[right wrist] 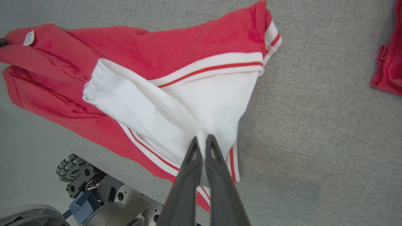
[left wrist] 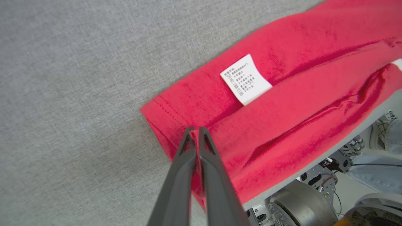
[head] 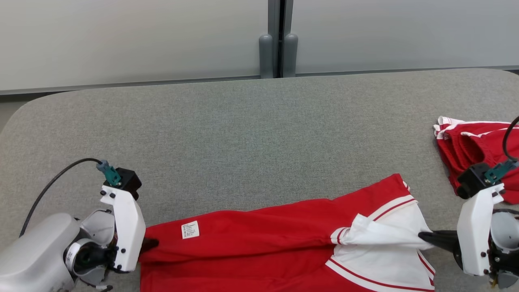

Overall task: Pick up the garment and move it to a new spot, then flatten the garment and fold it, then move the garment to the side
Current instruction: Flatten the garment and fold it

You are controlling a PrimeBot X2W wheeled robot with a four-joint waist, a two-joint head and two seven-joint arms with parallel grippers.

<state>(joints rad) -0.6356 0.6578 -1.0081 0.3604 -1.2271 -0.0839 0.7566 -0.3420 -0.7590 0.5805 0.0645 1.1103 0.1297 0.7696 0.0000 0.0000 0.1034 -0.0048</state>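
On grey cloth table, red garment, pale wall panels behind.

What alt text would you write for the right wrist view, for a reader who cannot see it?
The right gripper is shut on the white part of a red and white garment lying on a grey table; another red garment lies apart.

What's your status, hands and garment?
Left hand shut on hem of red shirt, right hand shut on its white part. Shirt stretched between them on table. Second red garment apart, far right.
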